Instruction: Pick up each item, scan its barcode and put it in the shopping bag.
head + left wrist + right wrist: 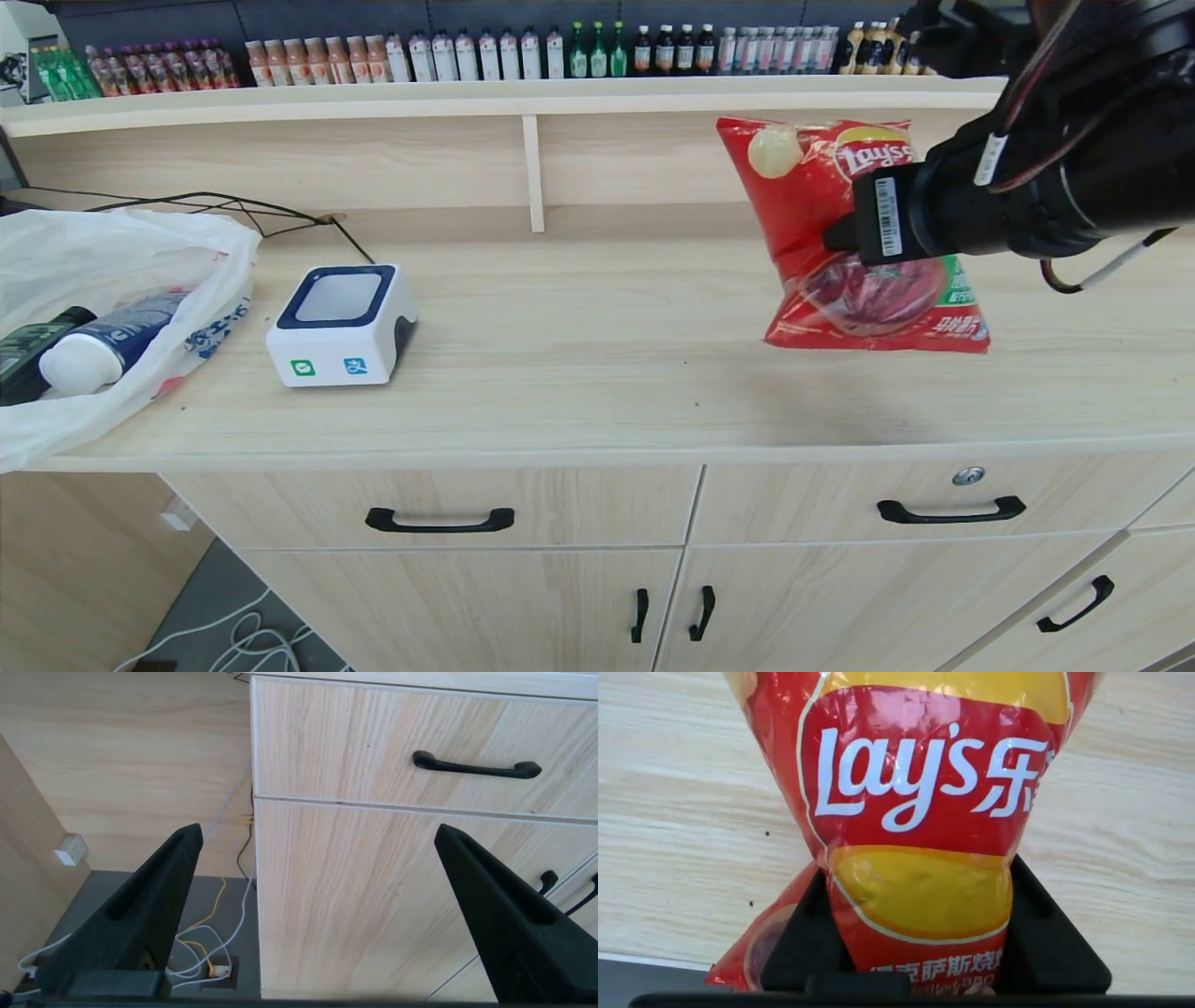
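Pale wood-grain surface (597,392) runs from a raised back ledge (373,101) to its front edge above drawers (560,509). A white plastic shopping bag (121,252) slumps over the left end, with a white-and-blue cube scanner (341,322) near it. A broad stretch of wood lies between the scanner and the red crinkly chip bag (812,205). That chip bag hangs over the right part, long axis roughly upright and printed front toward the head camera. Right gripper (915,943) fingers (808,943) pinch its middle. Left gripper (318,849) fingers (159,896) spread wide before the cabinet front (374,887).
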Robot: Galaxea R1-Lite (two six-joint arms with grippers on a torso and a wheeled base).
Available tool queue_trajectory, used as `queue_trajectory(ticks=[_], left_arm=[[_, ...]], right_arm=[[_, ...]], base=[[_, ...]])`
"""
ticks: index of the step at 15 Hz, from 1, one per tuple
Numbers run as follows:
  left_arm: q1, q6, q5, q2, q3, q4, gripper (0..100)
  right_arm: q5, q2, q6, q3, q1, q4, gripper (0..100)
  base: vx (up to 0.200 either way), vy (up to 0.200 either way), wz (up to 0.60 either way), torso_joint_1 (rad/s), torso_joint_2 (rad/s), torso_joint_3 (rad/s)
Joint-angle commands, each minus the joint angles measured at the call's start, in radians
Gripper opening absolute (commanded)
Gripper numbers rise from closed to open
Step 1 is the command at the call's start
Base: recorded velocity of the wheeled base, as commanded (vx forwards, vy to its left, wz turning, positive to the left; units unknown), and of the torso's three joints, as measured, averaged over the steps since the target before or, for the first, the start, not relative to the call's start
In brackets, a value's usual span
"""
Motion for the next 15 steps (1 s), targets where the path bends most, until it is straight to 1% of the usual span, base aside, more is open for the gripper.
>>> queue_trajectory(ticks=[1,4,6,8,9,10,11,12,13,14,15], left_arm=[[0.0,0.0,0.0,0.0,0.0,0.0,100],[0.0,0.0,0.0,0.0,0.0,0.0,100],[0.0,0.0,0.0,0.0,0.0,0.0,100],[0.0,0.0,0.0,0.0,0.0,0.0,100],[0.0,0.0,0.0,0.0,0.0,0.0,100],[0.0,0.0,0.0,0.0,0.0,0.0,100],[0.0,0.0,0.0,0.0,0.0,0.0,100],[0.0,0.0,0.0,0.0,0.0,0.0,100],[0.0,0.0,0.0,0.0,0.0,0.0,100],[0.0,0.0,0.0,0.0,0.0,0.0,100],[0.0,0.0,0.0,0.0,0.0,0.0,100]], right_arm=[[-0.023,-0.095,0.0,0.033,0.034,0.0,0],[-0.025,-0.196,-0.023,0.107,0.048,-0.001,0],[-0.01,-0.253,-0.064,0.127,0.054,-0.003,0],[0.069,-0.303,-0.064,0.157,0.054,-0.006,0],[0.089,-0.325,-0.063,0.183,0.054,-0.015,0],[0.151,-0.371,-0.063,0.26,0.054,-0.066,0],[0.179,-0.392,-0.063,0.301,0.054,-0.094,0],[0.243,-0.44,-0.063,0.393,0.054,-0.169,0],[0.328,-0.481,-0.049,0.518,0.053,-0.31,0],[0.385,-0.504,-0.036,0.591,0.045,-0.399,0],[0.467,-0.524,-0.017,0.676,0.025,-0.498,0]], base=[[0.0,0.0,0.0,0.0,0.0,0.0],[0.0,0.0,0.0,0.0,0.0,0.0],[0.0,0.0,0.0,0.0,0.0,0.0],[0.0,0.0,0.0,0.0,0.0,0.0],[0.0,0.0,0.0,0.0,0.0,0.0],[0.0,0.0,0.0,0.0,0.0,0.0],[0.0,0.0,0.0,0.0,0.0,0.0],[0.0,0.0,0.0,0.0,0.0,0.0],[0.0,0.0,0.0,0.0,0.0,0.0],[0.0,0.0,0.0,0.0,0.0,0.0],[0.0,0.0,0.0,0.0,0.0,0.0]])
